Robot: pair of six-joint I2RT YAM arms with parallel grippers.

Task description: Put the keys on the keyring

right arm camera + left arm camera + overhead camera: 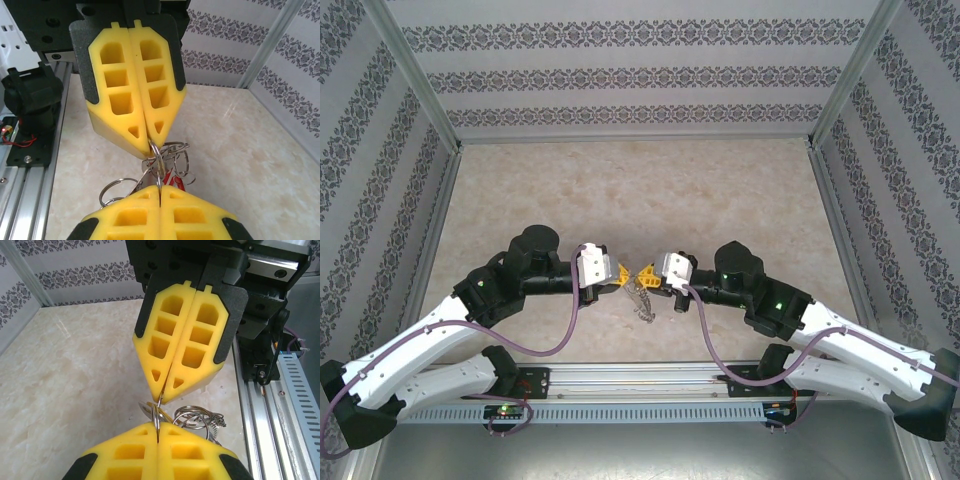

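Observation:
My left gripper [622, 275] and right gripper [646, 277] meet tip to tip above the table's near middle. Both are shut on the same thin metal loop of the keyring [156, 417], which is stretched between them. In the left wrist view my left gripper [158, 429] pinches its lower end and the right gripper [163, 396] its upper end. The rest of the keyring [158, 163] hangs below as a tangle of silvery rings with a small red tag [169, 176]. A flat silvery, brassy-edged blade [145, 408] peeks from behind the loop; whether it is one of the keys I cannot tell.
The beige marble-look table [640, 190] stretches away behind the grippers, enclosed by patterned walls [640, 75]. An aluminium rail [640, 385] with the arm bases runs along the near edge, close under the hanging rings. Purple cables [570, 325] loop beside each arm.

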